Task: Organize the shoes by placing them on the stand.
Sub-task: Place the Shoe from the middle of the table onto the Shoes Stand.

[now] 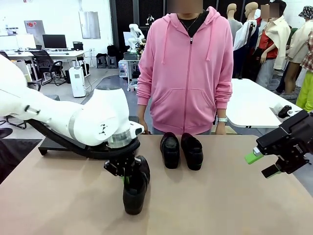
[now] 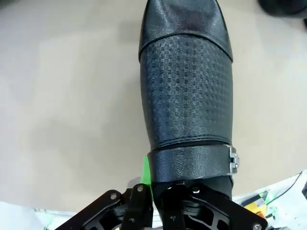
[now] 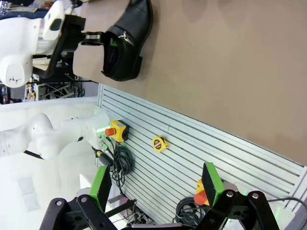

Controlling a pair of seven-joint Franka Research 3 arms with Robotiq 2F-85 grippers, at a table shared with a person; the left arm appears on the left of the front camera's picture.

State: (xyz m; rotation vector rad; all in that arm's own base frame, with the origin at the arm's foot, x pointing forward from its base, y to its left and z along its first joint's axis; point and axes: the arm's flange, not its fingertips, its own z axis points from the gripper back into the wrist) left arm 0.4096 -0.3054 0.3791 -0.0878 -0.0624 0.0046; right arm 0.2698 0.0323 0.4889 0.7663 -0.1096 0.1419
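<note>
Shoe in tight pinch of left gripper; right gripper wide apart.

**Legible markings: none found**

No readable wording, brand or number anywhere.
- Small dark emblem on joint of left arm: shape only, not legible.
- Red-marked notice, far background: too blurred to read.
- Silver buckle on strap of shoe: any stamp too small to tell.
</note>
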